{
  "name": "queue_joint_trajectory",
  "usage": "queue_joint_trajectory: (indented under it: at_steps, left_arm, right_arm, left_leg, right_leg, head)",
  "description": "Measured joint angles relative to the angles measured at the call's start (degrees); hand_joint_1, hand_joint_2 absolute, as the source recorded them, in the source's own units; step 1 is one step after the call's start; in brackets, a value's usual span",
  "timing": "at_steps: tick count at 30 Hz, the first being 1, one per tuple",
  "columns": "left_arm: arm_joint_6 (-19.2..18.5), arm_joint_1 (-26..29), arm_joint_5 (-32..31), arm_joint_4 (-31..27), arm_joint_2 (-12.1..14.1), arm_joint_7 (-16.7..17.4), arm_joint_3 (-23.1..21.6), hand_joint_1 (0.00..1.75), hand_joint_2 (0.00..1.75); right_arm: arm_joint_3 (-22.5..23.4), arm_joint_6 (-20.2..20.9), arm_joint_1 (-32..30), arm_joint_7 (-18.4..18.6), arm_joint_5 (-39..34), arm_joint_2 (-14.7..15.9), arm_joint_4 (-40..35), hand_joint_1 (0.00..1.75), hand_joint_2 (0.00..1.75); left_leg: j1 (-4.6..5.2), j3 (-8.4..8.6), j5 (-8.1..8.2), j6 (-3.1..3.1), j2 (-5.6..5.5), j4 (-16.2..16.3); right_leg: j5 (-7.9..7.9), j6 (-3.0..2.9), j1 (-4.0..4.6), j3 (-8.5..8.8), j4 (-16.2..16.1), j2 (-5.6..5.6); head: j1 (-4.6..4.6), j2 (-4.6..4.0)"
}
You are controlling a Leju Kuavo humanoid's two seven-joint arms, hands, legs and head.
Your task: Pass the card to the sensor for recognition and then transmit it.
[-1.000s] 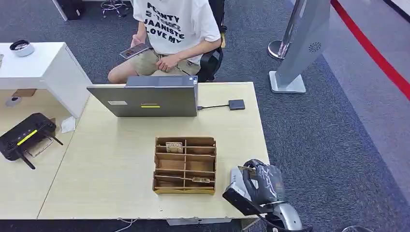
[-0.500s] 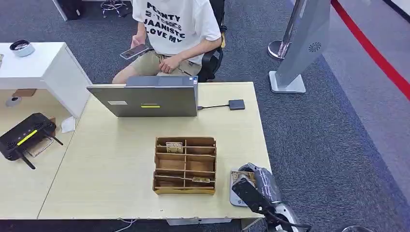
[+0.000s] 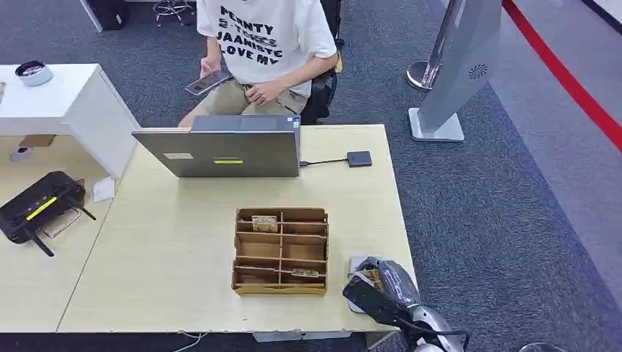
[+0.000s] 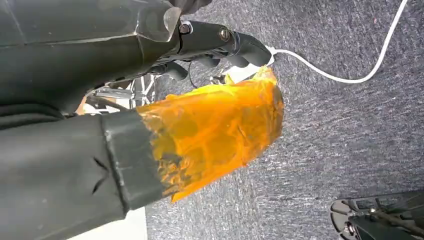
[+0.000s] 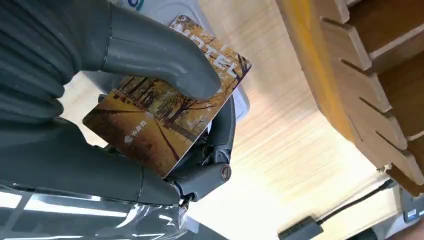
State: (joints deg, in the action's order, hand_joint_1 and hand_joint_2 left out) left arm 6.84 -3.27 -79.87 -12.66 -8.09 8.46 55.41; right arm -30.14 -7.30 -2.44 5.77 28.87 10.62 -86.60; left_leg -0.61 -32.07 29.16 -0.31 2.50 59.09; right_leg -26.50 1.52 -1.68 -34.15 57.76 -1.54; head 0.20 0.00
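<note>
My right hand hovers at the table's front right corner, right of the wooden organiser. It pinches a card printed with autumn trees and the word HOTEL between the thumb and the darker fingers. In the head view the card lies flat just over a pale grey sensor pad. The same sensor pad shows past the card's edge in the right wrist view. Whether card and pad touch I cannot tell. My left hand, its thumb wrapped in orange film, hangs over grey carpet and holds nothing.
A wooden organiser with several slots stands mid-table, a card in its back row. Behind it are a grey laptop and a small dark box on a cable. A seated person holds a phone. A black router lies far left.
My right hand has dropped lower and drawn slightly nearer, bringing the card down over the sensor pad. The person has shifted the phone a little.
</note>
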Motion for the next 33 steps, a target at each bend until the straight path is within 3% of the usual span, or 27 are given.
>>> queue_joint_trajectory:
  at_steps: [7,14,20,33]
  left_arm:
    - [0.0,0.0,0.02,0.0,0.0,0.0,0.0,0.03,0.0]
    - [0.17,0.0,0.2,0.0,-0.04,0.18,0.3,0.03,0.0]
    - [0.2,-0.01,0.17,0.0,-0.11,0.44,0.35,0.03,0.0]
    - [0.2,-0.01,0.15,0.0,-0.13,0.44,0.35,0.05,0.0]
  right_arm:
    - [-0.46,-2.0,0.46,0.81,3.47,0.18,0.57,1.75,1.75]
    - [-0.44,-13.7,-0.34,2.08,17.06,-0.92,-0.48,1.75,1.75]
    - [0.5,-18.33,-1.69,2.19,21.63,-2.38,-2.77,1.75,1.75]
    - [1.46,-19.06,-2.66,2.01,22.25,-3.56,-4.22,1.75,1.75]
  left_leg:
    - [0.01,0.01,0.0,0.0,0.0,0.0]
    - [0.01,0.0,0.0,0.0,0.0,0.0]
    - [0.0,0.0,0.0,0.0,0.0,0.0]
    - [0.01,-0.01,0.01,0.01,0.0,0.0]
  right_leg:
    - [0.0,0.0,-0.01,0.02,0.0,0.0]
    - [0.0,0.0,-0.01,0.01,0.0,0.0]
    - [-0.01,0.0,0.0,-0.01,0.0,0.0]
    - [-0.01,0.01,-0.01,-0.01,0.0,0.0]
  head:
    - [-0.02,0.0]
    - [-0.02,0.0]
    - [-0.02,0.0]
    - [-0.02,0.0]
